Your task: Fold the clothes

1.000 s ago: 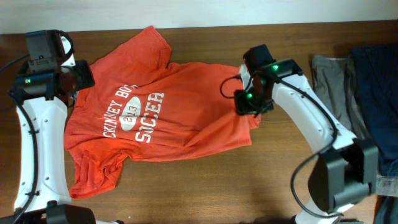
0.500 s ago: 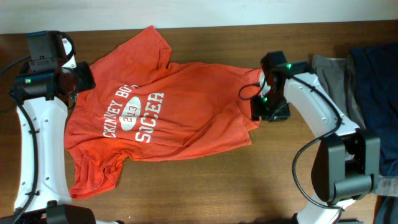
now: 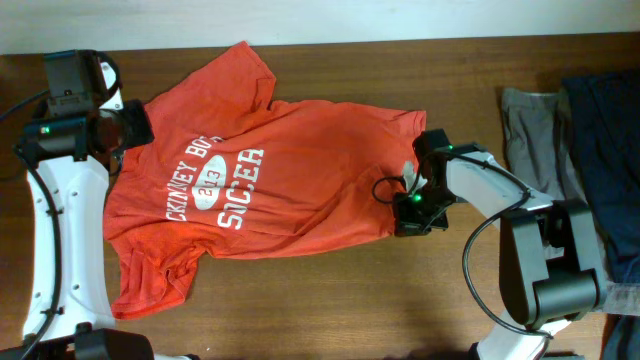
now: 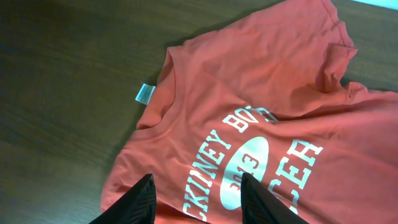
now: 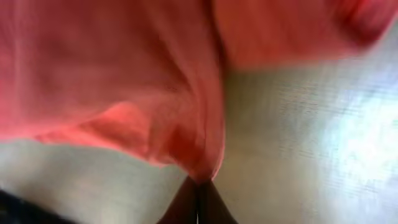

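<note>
Centre-left of the worktop (image 3: 330, 300): one orange-red T-shirt (image 3: 300, 150), print side up, spread but rumpled. Its collar points toward the left edge of the frame and its hem toward the right. One sleeve is at the top; the other is bunched at lower left. White lettering includes "Soccer" (part of the rest is lost in creases).
Collar tag (image 4: 143, 92): pale, sticking out onto the wood.
Left jaws: upper left, above the collar, parted, nothing between them.
Right jaws: at the shirt's lower right hem corner, closed tight, a pinch of orange cloth caught at the tips.
Far right edge: grey garment (image 3: 530, 130) and dark blue garment (image 3: 600, 150), side by side, apart from the shirt.
</note>
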Tool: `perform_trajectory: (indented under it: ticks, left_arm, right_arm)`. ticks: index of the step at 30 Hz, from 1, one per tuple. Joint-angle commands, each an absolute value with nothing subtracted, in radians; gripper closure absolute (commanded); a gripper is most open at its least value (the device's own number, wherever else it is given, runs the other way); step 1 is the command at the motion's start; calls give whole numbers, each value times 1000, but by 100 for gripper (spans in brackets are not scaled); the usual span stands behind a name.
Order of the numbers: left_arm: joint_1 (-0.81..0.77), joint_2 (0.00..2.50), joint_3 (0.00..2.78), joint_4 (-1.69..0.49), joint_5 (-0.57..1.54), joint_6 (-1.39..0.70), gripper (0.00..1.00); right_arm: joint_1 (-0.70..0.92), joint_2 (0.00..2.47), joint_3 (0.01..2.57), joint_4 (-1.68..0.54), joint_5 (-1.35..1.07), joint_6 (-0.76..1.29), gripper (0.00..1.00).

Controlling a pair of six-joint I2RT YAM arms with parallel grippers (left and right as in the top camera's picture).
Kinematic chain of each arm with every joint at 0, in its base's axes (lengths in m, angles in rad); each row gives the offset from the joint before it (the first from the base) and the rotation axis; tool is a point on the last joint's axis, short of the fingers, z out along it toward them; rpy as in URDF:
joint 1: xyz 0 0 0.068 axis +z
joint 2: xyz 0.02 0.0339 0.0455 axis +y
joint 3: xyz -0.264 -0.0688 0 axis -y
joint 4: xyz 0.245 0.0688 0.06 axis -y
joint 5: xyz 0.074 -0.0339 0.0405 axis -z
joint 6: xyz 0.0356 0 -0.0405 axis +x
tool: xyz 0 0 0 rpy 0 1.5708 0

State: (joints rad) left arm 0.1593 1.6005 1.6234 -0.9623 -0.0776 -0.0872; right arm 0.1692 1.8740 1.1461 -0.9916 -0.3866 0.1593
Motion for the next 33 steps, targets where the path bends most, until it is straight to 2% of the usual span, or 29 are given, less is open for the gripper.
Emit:
perform_trajectory:
  ticks: [1,6,12,16,20,22,23,25,27,33]
  left_arm:
    - [157,1593,1626,-971,-67,-74,55]
    - [157,1593,1626,-973,-67,-74,51]
    - [157,1593,1626,-976,-66,-74,50]
    - [157,1593,1626,-1017,-55,-75,50]
    - [157,1593,1615,-1105,77,-75,50]
    - [157,1593,1600,-1125,110,-75,37]
    - [157,1593,1596,-1132,109,-75,36]
    - [157,1593,1582,-1169,120,-75,38]
    - [157,1593,1559,-1247,143,-114,46]
    - [163,1593,1374,-1309,130,-221,47]
  right_arm:
    - [151,1786,1238,-1089,-352,123,96]
    - [141,1631,1385,-1295,-68,193,96]
    - [141,1502,1425,-1352,-52,192,96]
    - [144,1499,1424,-1376,-59,192,96]
    - [144,1499,1424,-1374,-67,192,96]
    - [144,1499,1424,-1372,-67,192,96]
    - [144,1499,1424,-1370,-67,192,96]
    - [144,1499,1424,-1361,-68,193,96]
    - [144,1499,1424,-1353,-75,192,96]
    - [144,1499,1424,-1348,-75,192,96]
